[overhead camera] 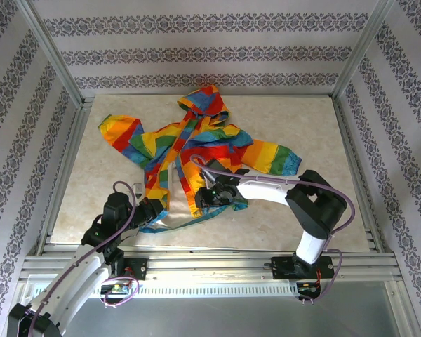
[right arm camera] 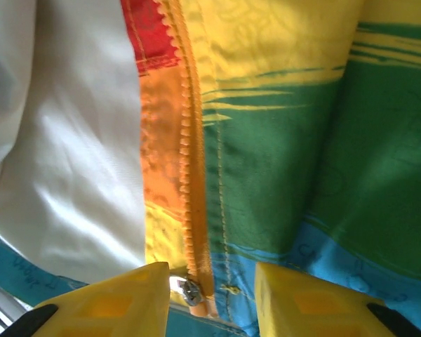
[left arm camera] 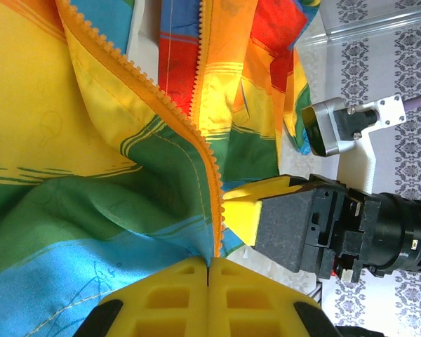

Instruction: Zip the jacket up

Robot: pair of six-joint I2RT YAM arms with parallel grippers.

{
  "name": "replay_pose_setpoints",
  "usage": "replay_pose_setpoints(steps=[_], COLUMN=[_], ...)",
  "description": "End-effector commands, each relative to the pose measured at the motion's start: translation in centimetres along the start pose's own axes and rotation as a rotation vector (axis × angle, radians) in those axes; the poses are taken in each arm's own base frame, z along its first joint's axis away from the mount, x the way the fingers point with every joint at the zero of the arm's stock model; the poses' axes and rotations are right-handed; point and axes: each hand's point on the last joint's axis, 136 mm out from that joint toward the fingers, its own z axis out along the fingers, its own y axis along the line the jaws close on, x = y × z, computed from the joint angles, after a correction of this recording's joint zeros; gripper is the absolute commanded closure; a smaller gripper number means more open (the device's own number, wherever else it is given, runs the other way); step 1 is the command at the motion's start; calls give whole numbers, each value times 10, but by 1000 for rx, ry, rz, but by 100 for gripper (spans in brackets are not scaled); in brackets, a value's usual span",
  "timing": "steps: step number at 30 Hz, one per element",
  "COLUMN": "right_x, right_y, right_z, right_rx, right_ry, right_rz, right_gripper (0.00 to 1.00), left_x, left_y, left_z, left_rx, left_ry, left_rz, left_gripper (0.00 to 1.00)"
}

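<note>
Pale marbled table (overhead camera: pixel 302 116), boxed in by patterned wallpaper walls (overhead camera: pixel 14 140) and aluminium rails (overhead camera: pixel 63 168). At far left, a strip of bare tabletop between the rail and the nearest sleeve. More bare top along the far edge and at the right, past the other sleeve. Left of centre, left gripper (overhead camera: pixel 153 210) low at the hem, yellow fingers (left arm camera: pixel 175 295) pressed together and clenched on the bottom end of one front edge, right at the last teeth of the orange zipper (left arm camera: pixel 161 105). In the middle, jacket (overhead camera: pixel 196 140) spread on the table, hood toward the far wall, front open, pale lining (right arm camera: pixel 70 154) showing. Just right of the hem, right gripper (overhead camera: pixel 209 196) over the other front edge, fingers (right arm camera: pixel 105 302) released and apart, straddling the zipper tape, with a small metal slider (right arm camera: pixel 189 291) between them, nearer the left finger. Both grippers near each other at the hem.
</note>
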Motion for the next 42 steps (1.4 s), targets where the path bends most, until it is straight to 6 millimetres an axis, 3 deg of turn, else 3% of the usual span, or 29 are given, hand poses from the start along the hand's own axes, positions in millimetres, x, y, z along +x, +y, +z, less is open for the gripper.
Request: replay_pose_setpoints(steps=[1,7,12,14,18,22,31,42], right_x=[2,2,1,1,-4,-12,-27,-32], right_y=[-16,-23,-18,-12,1,17,44,69], right_z=[5,9,17,18,11,-7,-52,-79], right_rx=[75,148,153,148,117,61,-30,-167], right_ry=[12,27,49,50,13,-63,-217,-307], right_rz=[-20,-62,-87,-110,-154,-201,-294,-349], right_gripper=[59,50,49,56,82,96,100,100], left_x=[0,2,1,2,3,0,-11,-28], left_y=[-2,-3,-7,-7,-12,-19,-43,-93], left_z=[1,3,1,1,0,-2,-2,-6], left_rx=[1,-1,11,12,24,36,104,250], left_ry=[0,20,18,22,32,29,-5,-73], left_rz=[31,37,39,37,46,70,118,258], left_gripper=[100,100,100,100,100,100,100,100])
